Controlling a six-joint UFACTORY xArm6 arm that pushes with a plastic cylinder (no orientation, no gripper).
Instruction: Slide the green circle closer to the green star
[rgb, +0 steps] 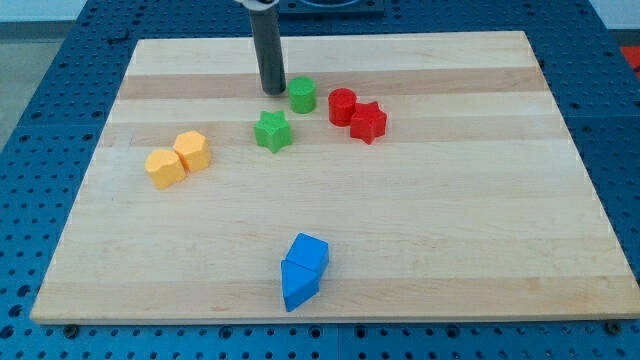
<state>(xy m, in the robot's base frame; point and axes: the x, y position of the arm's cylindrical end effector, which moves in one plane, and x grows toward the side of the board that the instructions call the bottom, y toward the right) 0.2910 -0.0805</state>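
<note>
The green circle (303, 95) stands on the wooden board (450, 200) near the view's top centre. The green star (272, 131) lies just below and to the left of it, a small gap apart. My tip (273, 92) rests on the board directly left of the green circle, close to it, and above the green star.
A red circle (342, 105) and a red star (368, 122) touch each other right of the green circle. Two yellow blocks (178, 158) sit side by side at the left. Two blue blocks (303, 270) lie together near the bottom centre.
</note>
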